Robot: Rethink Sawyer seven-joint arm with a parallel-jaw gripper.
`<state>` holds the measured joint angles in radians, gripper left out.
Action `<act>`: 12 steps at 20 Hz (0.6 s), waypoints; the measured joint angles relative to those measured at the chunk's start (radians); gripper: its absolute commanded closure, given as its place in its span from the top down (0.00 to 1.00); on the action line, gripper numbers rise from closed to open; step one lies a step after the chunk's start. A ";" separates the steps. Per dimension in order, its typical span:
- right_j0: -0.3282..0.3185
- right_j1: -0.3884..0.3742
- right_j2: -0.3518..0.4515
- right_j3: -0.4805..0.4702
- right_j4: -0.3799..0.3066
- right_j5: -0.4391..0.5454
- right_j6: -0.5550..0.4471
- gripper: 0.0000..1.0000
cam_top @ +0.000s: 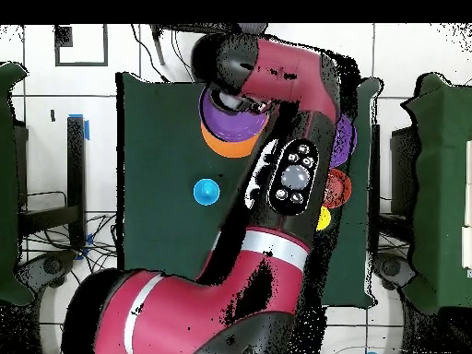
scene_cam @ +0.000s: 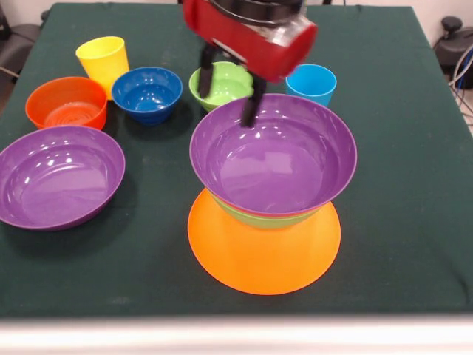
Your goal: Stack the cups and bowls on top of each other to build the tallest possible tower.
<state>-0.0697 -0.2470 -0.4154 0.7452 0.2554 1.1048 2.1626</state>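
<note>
Centre frame: tower built on a flat orange disc for a broad base, green and red-orange bowls nested under a purple bowl. Claw in the air above it, fingers apart. Spare purple bowl lower left on the table.

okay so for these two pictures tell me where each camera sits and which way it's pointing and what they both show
Front view: sits across the table from the robot, facing it; shows the tower, loose bowls and cups, and the gripper in the air above the top purple bowl.
Overhead view: sits above the table, looking straight down, robot base at the bottom; the arm hides much of the table.
Both views share the tower and the blue cup.
</note>
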 measured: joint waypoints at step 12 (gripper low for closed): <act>-0.080 -0.095 0.045 0.145 -0.092 -0.010 -0.011 1.00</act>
<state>-0.1501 -0.3420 -0.3708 0.8906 0.1630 1.0946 2.1512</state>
